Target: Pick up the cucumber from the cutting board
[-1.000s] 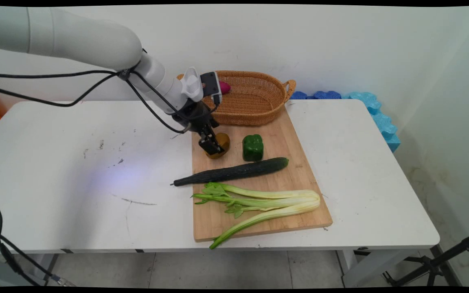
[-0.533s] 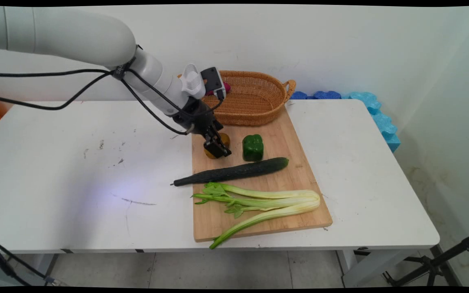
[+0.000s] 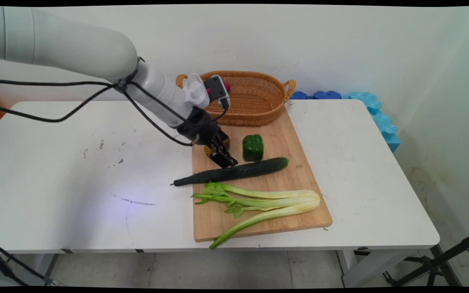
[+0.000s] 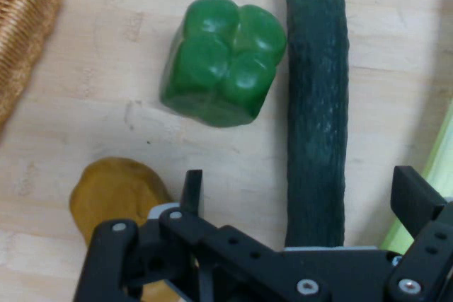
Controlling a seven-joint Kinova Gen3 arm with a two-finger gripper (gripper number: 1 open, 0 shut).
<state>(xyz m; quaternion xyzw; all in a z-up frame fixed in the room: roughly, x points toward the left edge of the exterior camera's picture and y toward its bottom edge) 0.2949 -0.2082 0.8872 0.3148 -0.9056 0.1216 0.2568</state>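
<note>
Your end effector [image 3: 225, 159] [image 4: 301, 196] is open, nothing held, fingers spread either side of the dark cucumber [image 3: 231, 172] [image 4: 316, 100] on the wooden cutting board [image 3: 295, 179] [image 4: 92, 83]. The brown potato [image 3: 223, 142] [image 4: 117, 192] sits just beside its left finger in the hand view, green bell pepper [image 3: 253, 147] [image 4: 223, 61] near. Celery [image 3: 267, 201] lies nearer the desk [image 3: 75, 171] front; wicker basket [image 3: 255, 97] sits behind the board.

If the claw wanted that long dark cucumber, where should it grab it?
Probably from above, across its narrow width near the middle: the cucumber lies flat on the cutting board. The open gripper already straddles it, clear of the green pepper.
</note>
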